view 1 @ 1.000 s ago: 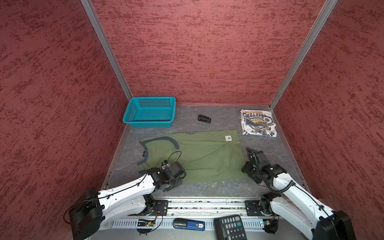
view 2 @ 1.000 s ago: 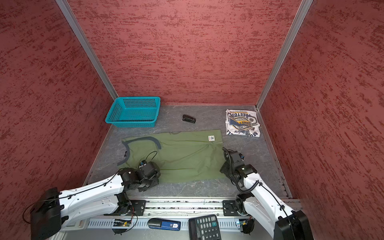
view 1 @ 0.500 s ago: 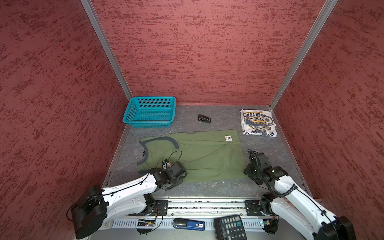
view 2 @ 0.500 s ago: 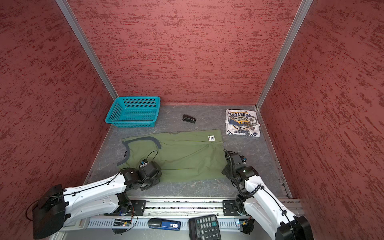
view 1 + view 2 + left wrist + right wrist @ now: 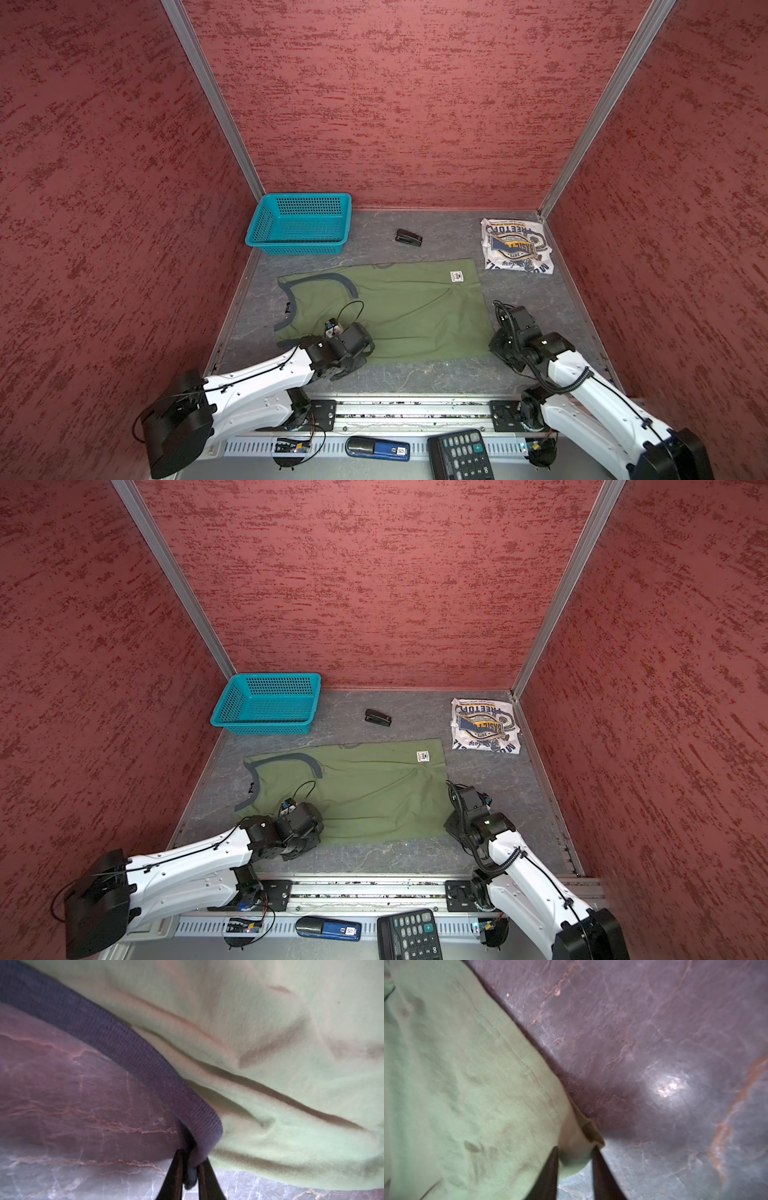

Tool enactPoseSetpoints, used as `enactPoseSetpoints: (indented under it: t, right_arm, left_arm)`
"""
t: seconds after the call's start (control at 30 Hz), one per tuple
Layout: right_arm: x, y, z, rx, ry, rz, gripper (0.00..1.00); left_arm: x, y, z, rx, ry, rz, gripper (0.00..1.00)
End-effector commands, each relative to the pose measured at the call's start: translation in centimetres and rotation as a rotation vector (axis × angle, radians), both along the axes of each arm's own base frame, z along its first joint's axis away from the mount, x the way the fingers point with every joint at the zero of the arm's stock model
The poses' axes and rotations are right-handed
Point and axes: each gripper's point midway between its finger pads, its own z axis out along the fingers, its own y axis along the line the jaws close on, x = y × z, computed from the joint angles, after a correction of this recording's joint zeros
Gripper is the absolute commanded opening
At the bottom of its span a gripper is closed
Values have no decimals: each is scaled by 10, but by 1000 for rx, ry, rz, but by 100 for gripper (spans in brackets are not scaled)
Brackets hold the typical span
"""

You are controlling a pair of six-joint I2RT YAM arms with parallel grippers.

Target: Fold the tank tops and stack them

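The olive green tank top [image 5: 415, 307] [image 5: 374, 791] lies flat on the grey mat, with its dark-trimmed neck and armholes to the left. My left gripper [image 5: 359, 351] [image 5: 309, 829] is at its near left corner. In the left wrist view this gripper [image 5: 190, 1159] is closing on the dark trim [image 5: 145, 1059]. My right gripper [image 5: 498, 349] [image 5: 453, 827] is at the near right corner. In the right wrist view it [image 5: 574, 1155] is closing on a bunched fold of the green hem [image 5: 508, 1076]. The white tank top [image 5: 517, 245] [image 5: 486, 725] lies folded at the back right, emblem up.
A teal basket [image 5: 299, 224] stands at the back left and a small black stapler [image 5: 409, 238] lies at the back middle. A calculator [image 5: 459, 455] and a blue device [image 5: 376, 449] rest on the front rail. Red walls close in three sides.
Both grippers are closing on the green tank top's near corners. Both have barely moved.
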Motion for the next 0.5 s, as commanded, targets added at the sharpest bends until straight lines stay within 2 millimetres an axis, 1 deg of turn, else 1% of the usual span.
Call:
enactPoseSetpoints:
  t: [0.0,0.1,0.23,0.37,0.47]
  right_arm:
    - [8,-2,6,-22,-33,-6,16]
    - [14,-2,13,-37,-54,9,8]
    - [26,-1,30,-55,-101,34,1]
    - [45,2,51,-78,-159,67,0]
    - [67,5,70,-109,-209,94,0]
  left_arm:
    - [4,-3,13,-11,-26,0,14]
    - [8,-6,23,-14,-39,-5,11]
    - [16,-6,38,-4,-69,4,7]
    - [31,-4,54,-17,-102,14,7]
    - [48,1,65,-39,-119,38,7]
